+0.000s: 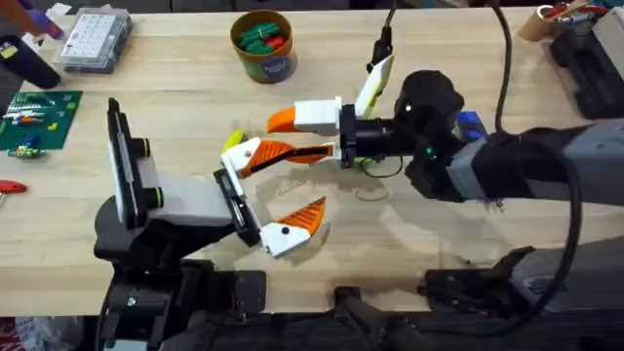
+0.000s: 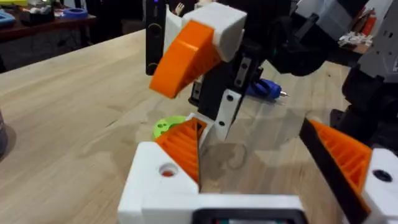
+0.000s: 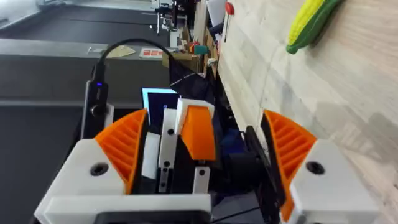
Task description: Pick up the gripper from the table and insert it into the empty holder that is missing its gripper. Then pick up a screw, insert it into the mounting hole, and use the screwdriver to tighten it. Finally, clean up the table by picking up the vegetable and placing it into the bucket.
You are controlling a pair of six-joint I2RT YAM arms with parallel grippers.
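Overhead, the left gripper point(image 1: 328, 177) lies at mid-table with its two orange fingers spread wide and nothing between them. Just beyond it, a white block point(image 1: 317, 115) carrying an orange finger point(image 1: 283, 119) juts left from the right gripper's black wrist, with the right arm point(image 1: 507, 156) large and dark behind it. The bucket point(image 1: 263, 44) stands at the far middle of the table point(image 1: 175, 97), with green and red pieces inside. A sliver of the blue screwdriver point(image 1: 471, 125) peeks out beside the right arm.

From the left wrist, the screwdriver lies flat on the wood to the right of the right gripper. A small green round piece point(image 2: 165, 126) sits on the table just past the left gripper's fingers.

From the right wrist, the right gripper point(image 3: 205, 115) is also spread wide, framing the left gripper's orange finger without touching it. A yellow corn cob point(image 3: 311, 22) lies farther off on the table. Which orange piece is the loose finger, I cannot tell.
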